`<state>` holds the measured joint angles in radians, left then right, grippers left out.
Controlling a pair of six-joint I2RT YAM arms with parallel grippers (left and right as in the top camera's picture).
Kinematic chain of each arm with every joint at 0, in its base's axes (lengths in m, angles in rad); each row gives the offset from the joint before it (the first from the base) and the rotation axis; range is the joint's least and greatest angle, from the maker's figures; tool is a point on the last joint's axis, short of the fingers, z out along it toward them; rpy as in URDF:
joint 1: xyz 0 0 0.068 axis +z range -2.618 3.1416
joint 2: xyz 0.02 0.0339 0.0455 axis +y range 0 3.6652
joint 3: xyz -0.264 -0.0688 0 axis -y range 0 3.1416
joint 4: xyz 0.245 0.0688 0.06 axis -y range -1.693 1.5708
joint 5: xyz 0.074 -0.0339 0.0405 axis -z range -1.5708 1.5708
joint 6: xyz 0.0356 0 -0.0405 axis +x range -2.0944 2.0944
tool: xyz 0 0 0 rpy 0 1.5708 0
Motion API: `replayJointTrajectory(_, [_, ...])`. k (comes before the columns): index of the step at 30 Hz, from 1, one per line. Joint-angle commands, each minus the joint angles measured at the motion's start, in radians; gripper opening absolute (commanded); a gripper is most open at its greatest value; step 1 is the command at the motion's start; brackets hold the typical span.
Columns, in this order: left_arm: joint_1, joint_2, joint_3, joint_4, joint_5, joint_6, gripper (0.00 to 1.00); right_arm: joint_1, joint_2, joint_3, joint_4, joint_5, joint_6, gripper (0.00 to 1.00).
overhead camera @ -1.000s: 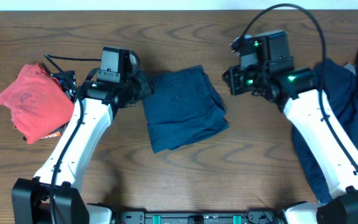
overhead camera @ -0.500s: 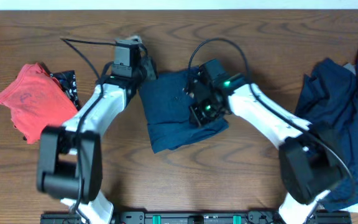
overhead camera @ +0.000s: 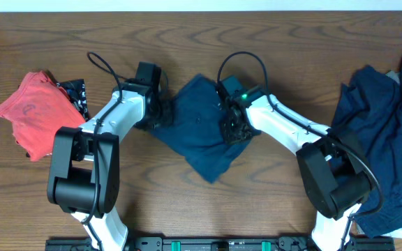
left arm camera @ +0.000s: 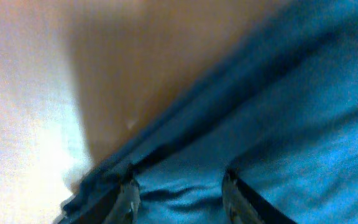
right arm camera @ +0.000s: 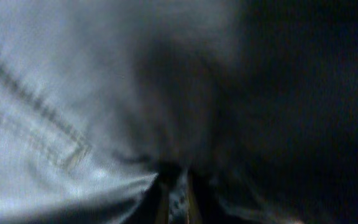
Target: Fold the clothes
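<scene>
A folded navy garment [overhead camera: 204, 132] lies at the table's middle, turned like a diamond. My left gripper [overhead camera: 156, 113] is at its left edge; in the left wrist view its fingers [left arm camera: 179, 193] stand apart with blue cloth [left arm camera: 278, 124] between and under them. My right gripper [overhead camera: 234, 130] is on the garment's right edge; in the right wrist view its fingers [right arm camera: 178, 190] are nearly together, pinching a fold of the cloth [right arm camera: 73, 124]. A heap of more navy clothes [overhead camera: 379, 132] lies at the far right.
A crumpled red cloth [overhead camera: 37, 115] lies at the far left, with a black patterned item [overhead camera: 77, 94] beside it. Bare wooden table [overhead camera: 145, 188] shows in front of the garment. The heap at the right reaches the table's right edge.
The right arm moved toward the front onto the garment. Both grippers moved down onto its edges. The garment has turned and its lower corner has shifted toward the front.
</scene>
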<state>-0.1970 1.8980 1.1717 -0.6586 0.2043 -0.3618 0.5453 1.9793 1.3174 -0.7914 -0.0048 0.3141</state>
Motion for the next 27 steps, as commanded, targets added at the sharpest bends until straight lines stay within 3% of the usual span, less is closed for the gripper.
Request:
replayJointTrajectory(1, [-0.002,0.028,-0.032,-0.134,0.166,0.01,0.45,-0.066,0.029,-0.009,0.097,0.294,-0.054,0.18])
replayJointTrajectory(4, [-0.002,0.005,-0.032,-0.222,0.274,0.037,0.47,-0.083,0.029,0.003,0.184,0.249,-0.148,0.23])
replayJointTrajectory(10, [0.011,-0.14,-0.031,-0.175,0.235,0.055,0.54,-0.082,0.029,0.016,0.189,0.181,-0.159,0.24])
replayJointTrajectory(14, [0.011,-0.209,-0.032,-0.05,0.188,0.075,0.87,-0.077,0.029,0.016,0.17,0.176,-0.158,0.25])
replayJointTrajectory(17, [0.011,-0.208,-0.032,0.064,0.188,0.081,0.98,-0.075,0.029,0.016,0.171,0.176,-0.158,0.25])
replayJointTrajectory(27, [0.011,-0.04,-0.032,0.264,0.188,0.074,0.99,-0.073,0.029,0.016,0.154,0.171,-0.154,0.25])
